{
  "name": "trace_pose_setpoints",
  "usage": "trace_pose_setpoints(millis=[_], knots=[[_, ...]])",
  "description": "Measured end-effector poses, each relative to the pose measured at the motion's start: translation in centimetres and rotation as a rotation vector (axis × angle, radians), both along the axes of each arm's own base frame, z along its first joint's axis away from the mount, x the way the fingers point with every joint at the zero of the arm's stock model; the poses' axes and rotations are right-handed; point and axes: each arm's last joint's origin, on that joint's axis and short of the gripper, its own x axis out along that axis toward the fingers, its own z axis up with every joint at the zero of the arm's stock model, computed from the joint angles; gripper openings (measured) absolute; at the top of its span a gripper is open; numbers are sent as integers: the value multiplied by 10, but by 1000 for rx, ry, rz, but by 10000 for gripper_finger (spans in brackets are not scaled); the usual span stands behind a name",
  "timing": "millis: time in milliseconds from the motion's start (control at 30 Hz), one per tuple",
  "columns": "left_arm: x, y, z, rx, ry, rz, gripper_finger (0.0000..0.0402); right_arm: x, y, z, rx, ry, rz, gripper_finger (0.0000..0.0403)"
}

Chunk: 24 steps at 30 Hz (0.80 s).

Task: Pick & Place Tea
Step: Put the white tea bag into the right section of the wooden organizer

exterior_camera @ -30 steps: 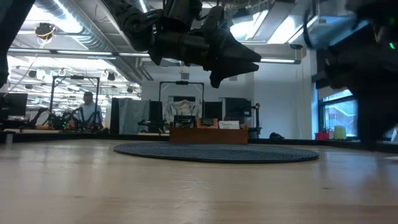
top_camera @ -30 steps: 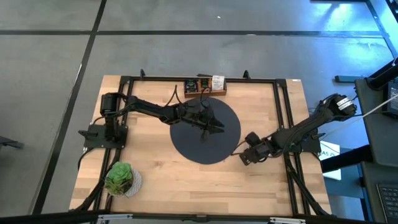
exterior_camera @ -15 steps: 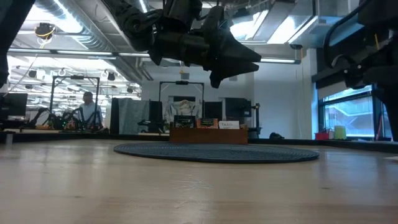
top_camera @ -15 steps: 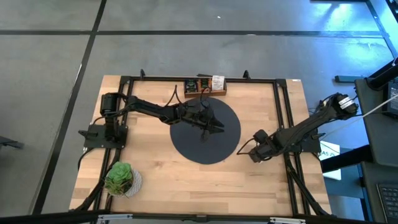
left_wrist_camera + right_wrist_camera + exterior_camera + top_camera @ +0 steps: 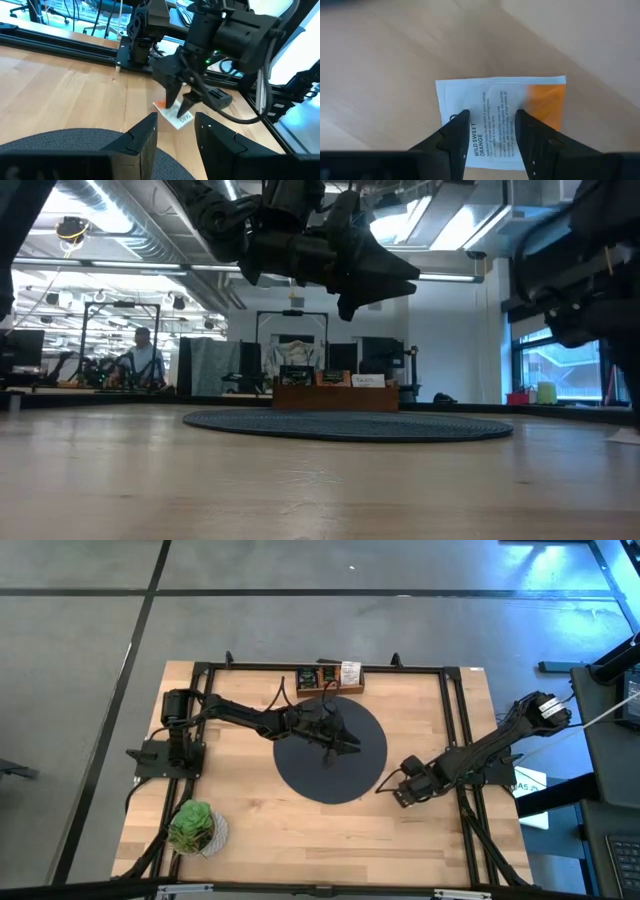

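One tea packet (image 5: 495,95), white with an orange end and printed "Wild Sweet Orange", lies flat on the bare wood just right of the black round mat (image 5: 320,775). My right gripper (image 5: 492,117) is open and points down at it, one finger to each side of the printed half. In the left wrist view the right gripper (image 5: 178,106) stands right over the packet (image 5: 181,120). My left gripper (image 5: 345,745) hangs open and empty above the mat. More packets stand in a wooden tray (image 5: 330,678) at the far edge. My right gripper comes at the packet from above with open fingers (image 5: 171,97) low over its white half (image 5: 485,105). Whether the fingertips touch the paper cannot be told. The packet lies flat on the table.
A green plant (image 5: 195,827) sits at the near left corner. A black frame rail (image 5: 455,730) runs along the table's right side, close behind my right arm. Bare wood lies near and right of the mat. A person (image 5: 143,358) sits in the room beyond.
My right gripper drew back a little toward the table's right edge, then came back toward the mat's right rim, about where it was a second ago. My left arm kept still.
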Motion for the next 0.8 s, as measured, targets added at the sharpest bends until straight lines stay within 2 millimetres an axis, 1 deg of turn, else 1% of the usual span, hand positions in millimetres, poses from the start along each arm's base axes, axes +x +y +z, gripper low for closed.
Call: trace_pose_setpoints(millis=[100,200,333,433,500,633,800], knots=[[0,0,0,0,0,0,127,9,2,2,-24,-114,10,157],[0,0,0,0,0,0,128,21,7,1,-37,-225,66,157],[0,-2,0,5,-1,-5,127,35,13,-8,-60,-304,167,157],[1,-6,0,39,-7,-22,127,45,19,-16,-60,-344,208,157],[1,-9,-2,60,-6,-17,127,51,22,-20,-68,-381,271,157],[4,-12,-10,79,12,3,127,61,27,-25,-103,-464,456,157],[8,-22,-30,69,71,-31,127,64,25,-28,-170,-479,638,157]])
